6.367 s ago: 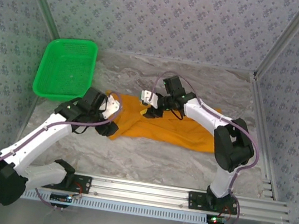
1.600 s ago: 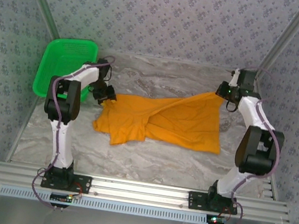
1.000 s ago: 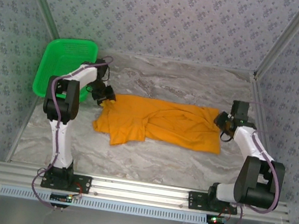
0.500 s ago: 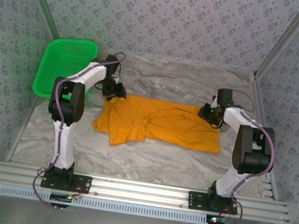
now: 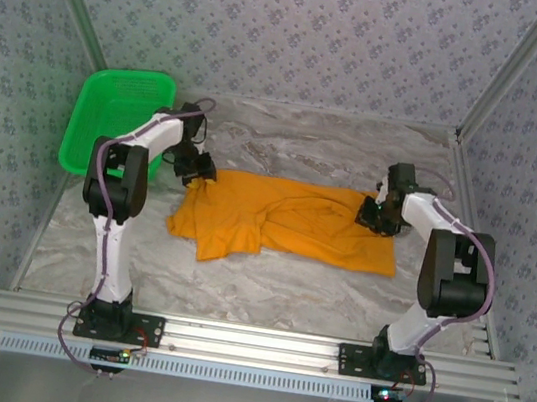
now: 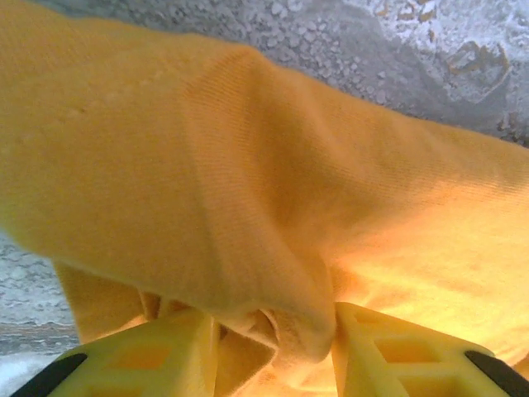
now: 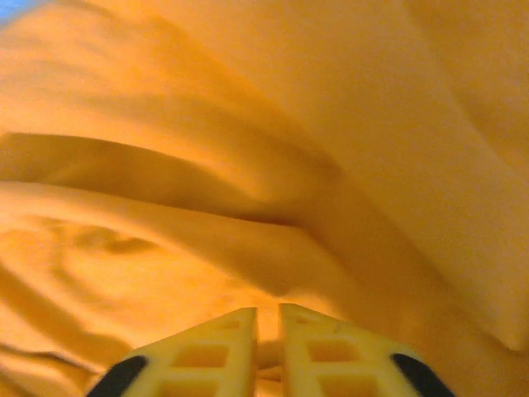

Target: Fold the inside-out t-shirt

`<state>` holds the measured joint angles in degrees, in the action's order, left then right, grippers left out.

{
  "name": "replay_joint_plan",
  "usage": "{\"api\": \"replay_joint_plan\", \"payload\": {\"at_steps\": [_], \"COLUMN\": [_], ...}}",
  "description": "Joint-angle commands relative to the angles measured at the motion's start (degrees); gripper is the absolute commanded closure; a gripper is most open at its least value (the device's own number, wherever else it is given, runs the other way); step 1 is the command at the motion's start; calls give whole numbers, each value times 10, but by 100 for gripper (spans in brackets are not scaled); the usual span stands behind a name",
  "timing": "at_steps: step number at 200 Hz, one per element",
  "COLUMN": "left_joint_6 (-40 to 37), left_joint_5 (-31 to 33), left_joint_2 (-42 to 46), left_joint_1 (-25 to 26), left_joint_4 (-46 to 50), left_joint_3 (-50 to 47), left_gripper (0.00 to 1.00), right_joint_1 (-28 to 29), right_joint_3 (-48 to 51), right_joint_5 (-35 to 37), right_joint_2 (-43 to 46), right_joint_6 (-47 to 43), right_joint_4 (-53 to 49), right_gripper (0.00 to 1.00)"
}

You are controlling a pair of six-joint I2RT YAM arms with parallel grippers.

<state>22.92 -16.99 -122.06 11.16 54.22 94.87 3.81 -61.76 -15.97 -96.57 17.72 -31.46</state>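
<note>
Top view: shirt (image 5: 286, 219) lies spread on counter (image 5: 286, 290), basket (image 5: 118, 123) far left; left pincer (image 5: 202, 169) at its far-left corner, right pincer (image 5: 372, 217) at its far-right corner
Left wrist: left pincer (image 6: 273, 327) clamped on a bunched fold of shirt (image 6: 248, 165)
Right wrist: right pincer (image 7: 267, 318) nearly together, no shirt pinched between

Plenty of bare table (image 5: 286, 285) along the near side to reach through, plus a narrower open strip at the far side. The t-shirt (image 5: 286, 219) sprawls across the middle and the green basket (image 5: 130, 76) hogs the far-left corner. The left arm (image 5: 119, 189) and right arm (image 5: 450, 269) block either end of the cloth.
</note>
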Motion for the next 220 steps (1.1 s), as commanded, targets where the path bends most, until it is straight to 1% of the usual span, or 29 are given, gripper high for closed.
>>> {"api": "replay_joint_plan", "payload": {"at_steps": [1, 24, 36, 45, 61, 72, 86, 104, 108, 120, 140, 155, 172, 185, 204, 210, 220], "left_joint_6": [-12, -14, -20, -30, -30, -27, -26, -24, -24, -23, -25, -25, -30, -42, -53, -57, -65], "left_joint_5": [-27, -29, -32, -31, -17, -6, 16, 21, 23, 32, 41, 43, 33, 16, 4, 3, 3], "left_joint_2": [11, 6, -3, -9, -21, -30, -35, -35, -34, -23, 7, 20, 29, 37, 54, 61, 67], "left_joint_1": [8, 24, 35, 43, 50, 49, 48, 44, 43, 39, 33, 21, 10, 8, 18, 24, 34], "left_joint_4": [25, 25, 16, 6, -2, -3, -5, 3, 6, 19, 13, 13, 17, 26, 58, 64, 72], "left_joint_3": [35, 63, 72, 74, 73, 70, 61, 48, 44, 32, -1, -17, -21, -15, 10, 18, 33], "left_gripper": [61, 61, 61, 61, 61, 61, 61, 61, 61, 61, 61, 60, 60, 60, 61, 61, 61], "right_joint_1": [45, 75, 80, 81, 85, 87, 90, 92, 92, 89, 72, 53, 35, 21, 8, 6, 2], "right_joint_3": [-76, -126, -133, -139, -146, -140, -116, -71, -47, -16, 16, 27, 25, 21, 18, 18, 16], "right_joint_5": [-47, -26, -14, -21, -22, -24, -31, -44, -44, -32, -13, -12, -11, -14, 10, 26, 54], "right_joint_2": [-22, -71, -94, -113, -136, -140, -129, -99, -91, -61, -12, 14, 26, 32, 45, 46, 41], "right_joint_6": [-42, -25, -11, -3, -6, -15, -26, -30, -31, -33, -27, -20, -12, 7, 43, 52, 67], "right_joint_4": [2, 32, 58, 71, 69, 60, 49, 42, 39, 31, 19, 15, 2, -4, -2, 0, 0], "right_gripper": [77, 75, 69, 66, 67, 71, 76, 82, 83, 83, 84, 84, 84, 81, 68, 66, 66]}}
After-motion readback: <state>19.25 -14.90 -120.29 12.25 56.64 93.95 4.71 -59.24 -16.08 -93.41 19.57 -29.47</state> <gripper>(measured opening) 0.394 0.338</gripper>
